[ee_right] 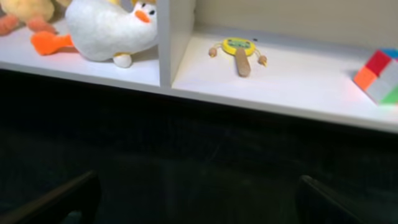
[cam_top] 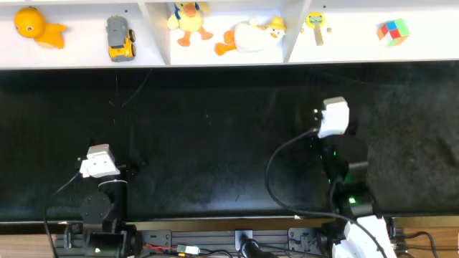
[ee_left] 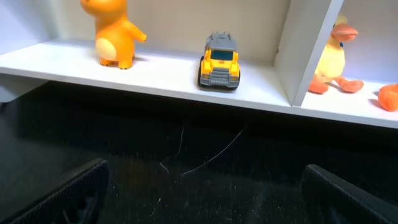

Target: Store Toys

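Left tool [ee_left: 204, 186]: fingers spread wide, nothing between them, well above the black surface [cam_top: 208, 143], facing the shelf [cam_top: 229, 59]. Right tool [ee_right: 199, 193]: likewise wide open and empty, nearer the shelf front.

Toys all sit in the shelf:
- Left bay: orange figure [ee_left: 113, 31] and yellow truck [ee_left: 219, 60], well apart.
- Middle bay: yellow duck plush [cam_top: 189, 20] and white duck plush [ee_right: 109, 30].
- Right bay: rattle [ee_right: 239, 53] and colour cube [ee_right: 377, 76].

Judgement: storing looks done or close to it.

Risks:
- The white duck plush lies close to the front lip and against the divider [ee_right: 175, 37]. A tool going in there could nudge it off onto the surface.
- The truck stands near the lip on wheels, so a light bump could roll it out.
- The open fingers could clip the divider if either arm enters off-centre.
- The right arm's looping cable [cam_top: 276, 172] might snag on a long reach.

Writing: none legible. The rattle face and truck front show no readable marks.
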